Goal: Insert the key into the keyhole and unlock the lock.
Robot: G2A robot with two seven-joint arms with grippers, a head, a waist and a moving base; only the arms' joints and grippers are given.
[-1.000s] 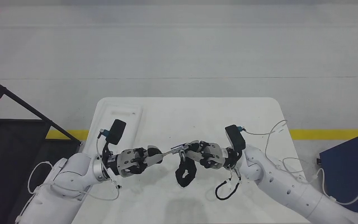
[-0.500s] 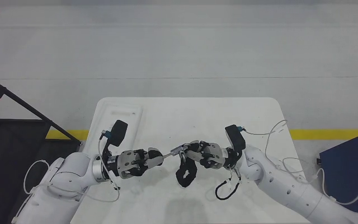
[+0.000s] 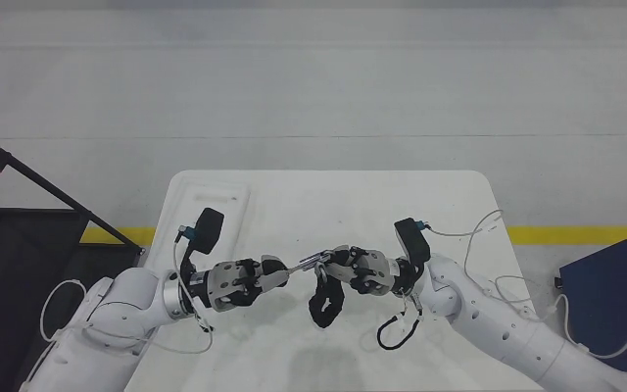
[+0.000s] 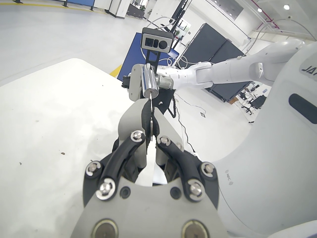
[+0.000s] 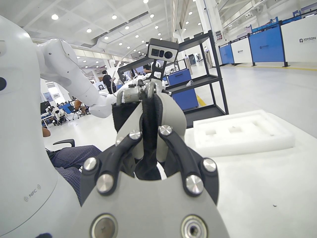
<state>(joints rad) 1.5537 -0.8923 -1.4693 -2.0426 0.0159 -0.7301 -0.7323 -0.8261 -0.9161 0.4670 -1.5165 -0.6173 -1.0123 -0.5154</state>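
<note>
L gripper point(image 4: 149, 111) clenched on key point(image 4: 150, 99), tip at keyhole point(image 4: 151, 94). R gripper point(image 5: 150, 100) clamps lock point(image 4: 148, 80) mid-air, prob. bracing it w/ keyhole facing the key.

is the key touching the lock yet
Touching. The left wrist view shows the tip of the key meeting the end face of the lock, with no gap between them.

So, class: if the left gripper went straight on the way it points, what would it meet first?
The lock in the right gripper: the left gripper's key already has its tip at the keyhole, though how deep is unclear.
</note>
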